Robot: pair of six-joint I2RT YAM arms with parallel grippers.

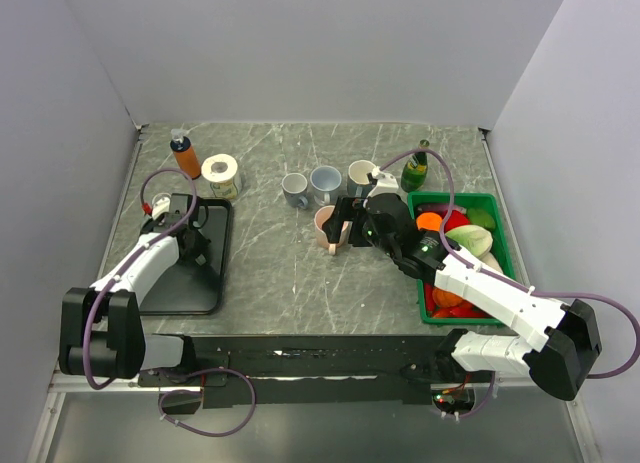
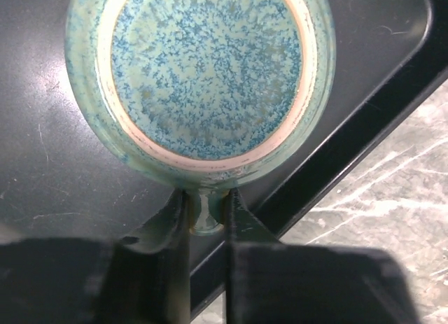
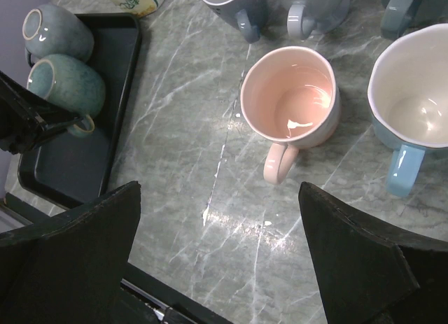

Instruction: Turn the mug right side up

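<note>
**On the tray [image 2: 56, 198]: mug [image 2: 203, 79] held by its handle [image 2: 206, 217]**

Near the tray's far end the mug stood base up. The left gripper [image 2: 206, 205] had its jaws closed on the handle, probably the firmest hold for turning. The right gripper [image 3: 220, 222] waited wide open over the bench [image 3: 203, 163].

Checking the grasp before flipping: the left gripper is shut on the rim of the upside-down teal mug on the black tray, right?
Not the rim: the left gripper is shut on the handle of the upside-down teal mug on the black tray, as the left wrist view shows.
</note>
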